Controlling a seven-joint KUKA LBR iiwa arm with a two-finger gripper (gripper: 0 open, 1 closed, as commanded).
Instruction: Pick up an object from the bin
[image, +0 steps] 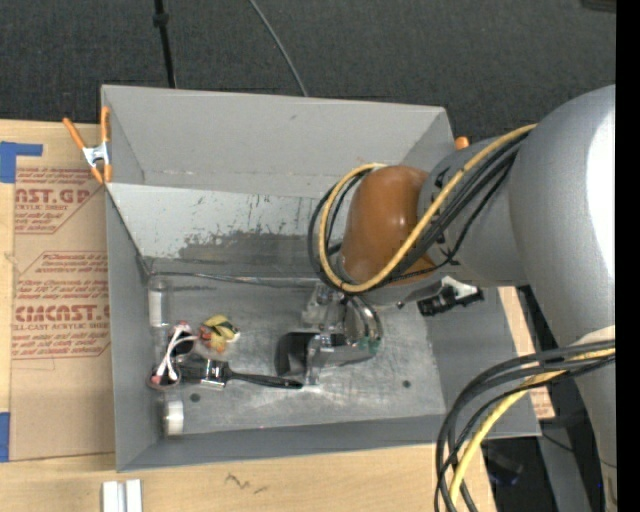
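Note:
My gripper (338, 332) is low in the bin, right of the middle of the floor, under the orange wrist cover. A black rounded object (292, 351) lies right against its left side, touching it or nearly so. From that object a thin black rod (255, 379) runs left along the floor to a small black and silver piece (212, 373). Whether the black object sits inside the gripper is hidden by the gripper's body.
At the bin's left lie a yellow and white crumpled bit (219, 334), a red and white corded item (174, 357), a white cylinder (172, 419) in the front corner and a clear tube (157, 304) by the left wall.

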